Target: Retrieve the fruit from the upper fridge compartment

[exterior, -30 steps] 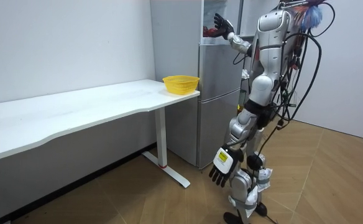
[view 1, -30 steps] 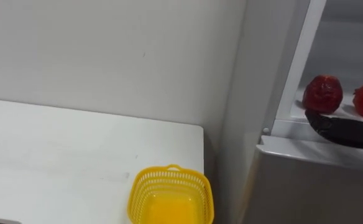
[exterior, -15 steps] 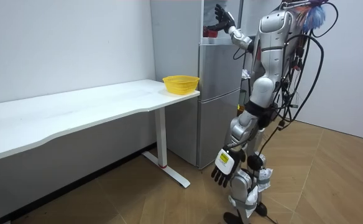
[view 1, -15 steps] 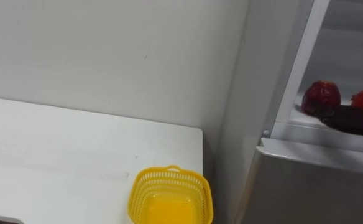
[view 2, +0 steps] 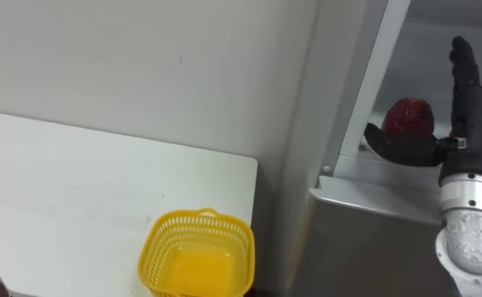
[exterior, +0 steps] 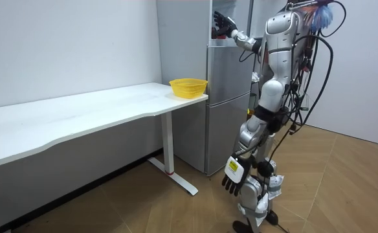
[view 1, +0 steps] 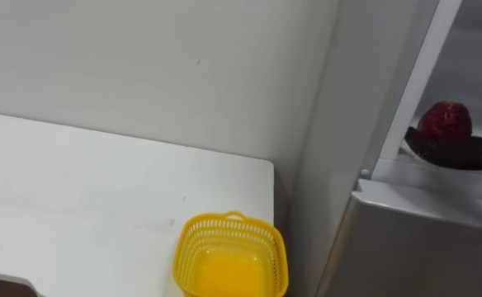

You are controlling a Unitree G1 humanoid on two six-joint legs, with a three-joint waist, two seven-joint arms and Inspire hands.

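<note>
— How far along at the tall silver two-door fridge (exterior: pixel 228 97)?
— Early, by the look of it. Upper compartment already open; standing close before it on the wood-plank floor (exterior: pixel 344 188), right arm up at the shelf. Nothing lifted out yet.

— And the right hand (view 2: pixel 470 132)?
— Spread wide just beside the round red fruit (view 2: pixel 410 117): fingers straight up, thumb stretched low across the fruit's front, closed round nothing. Touching or just short of it, cannot tell.

— Whereabouts of the fruit?
— Resting on the upper shelf, near the front edge, just inside the door frame.

— Left to do?
— Probably closing on the fruit, drawing it clear of the shelf and carrying it off. Possibly bound for the basket, though only a guess.

— Left hand (exterior: pixel 233 175)?
— Hanging idle low beside the leg in the room view, fingers relaxed, holding nothing.

— Surroundings?
— Plain white walls (view 1: pixel 142 66). Long white bench (exterior: pixel 79 120) along the wall, its end just beside the fridge. At that end, a small yellow plastic lattice basket (view 1: pixel 229 256), seemingly with nothing in it.
</note>
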